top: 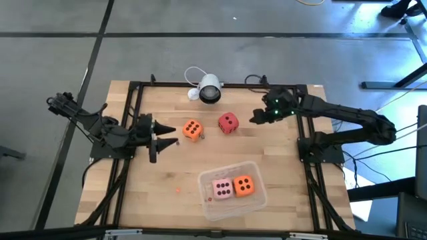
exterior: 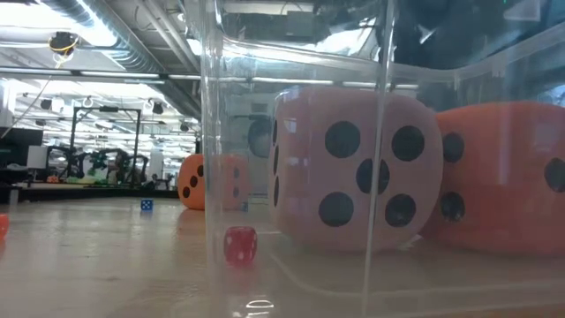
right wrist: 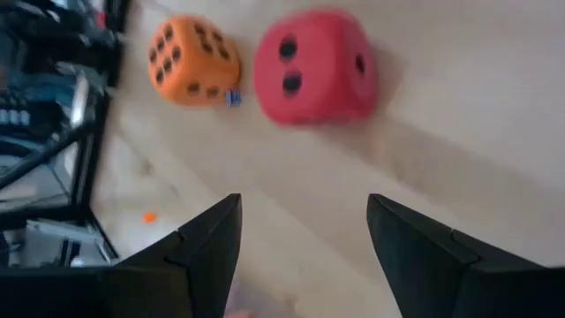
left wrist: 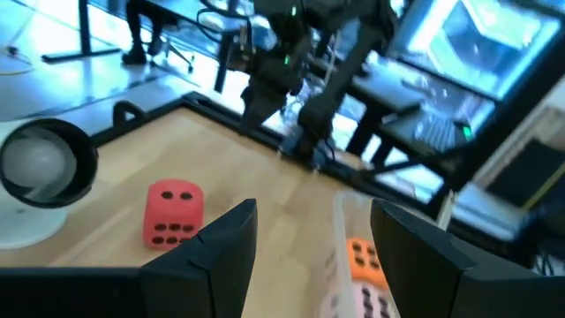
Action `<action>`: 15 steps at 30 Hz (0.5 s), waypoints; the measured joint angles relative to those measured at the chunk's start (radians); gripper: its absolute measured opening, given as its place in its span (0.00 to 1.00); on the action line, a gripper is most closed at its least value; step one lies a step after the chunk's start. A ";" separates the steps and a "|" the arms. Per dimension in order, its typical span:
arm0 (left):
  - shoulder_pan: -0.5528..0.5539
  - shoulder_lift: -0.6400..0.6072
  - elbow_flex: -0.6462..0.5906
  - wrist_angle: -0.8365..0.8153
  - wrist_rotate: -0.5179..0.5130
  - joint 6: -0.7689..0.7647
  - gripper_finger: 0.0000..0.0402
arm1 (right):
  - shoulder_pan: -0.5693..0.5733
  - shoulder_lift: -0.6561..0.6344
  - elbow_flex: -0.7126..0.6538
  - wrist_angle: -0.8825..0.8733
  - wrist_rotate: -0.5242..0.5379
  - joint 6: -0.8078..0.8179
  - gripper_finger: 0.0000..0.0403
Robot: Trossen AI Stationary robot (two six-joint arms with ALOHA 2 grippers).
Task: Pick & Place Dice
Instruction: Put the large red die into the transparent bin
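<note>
An orange die (top: pixel 191 129) and a red die (top: pixel 227 123) rest on the wooden table's far half. A pale pink die (top: pixel 221 189) and a second orange die (top: pixel 243 186) sit inside the clear plastic tub (top: pixel 257 200) near the front edge. My left gripper (top: pixel 175 135) is open, just left of the loose orange die and pointing nearly level, high above the table. Its wrist view shows the red die (left wrist: pixel 174 212) ahead of it. My right gripper (top: pixel 255 119) is open, just right of the red die (right wrist: pixel 316 66), with the orange die (right wrist: pixel 190 60) beyond it.
A white round device (top: pixel 208 88) with a cable stands at the table's far edge. A tiny blue cube (right wrist: pixel 231 98) lies beside the loose orange die. A tiny red die (exterior: pixel 240 245) sits inside the tub. Black frame rails run along the table's left and right sides.
</note>
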 joint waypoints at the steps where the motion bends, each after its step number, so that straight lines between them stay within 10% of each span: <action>1: 0.000 0.000 0.000 0.008 -0.012 -0.010 0.53 | -0.014 0.002 -0.015 0.029 0.000 -0.009 0.61; 15: 0.000 0.002 0.000 0.026 -0.155 -0.044 0.53 | -0.099 0.218 -0.112 0.458 -0.124 -0.015 0.62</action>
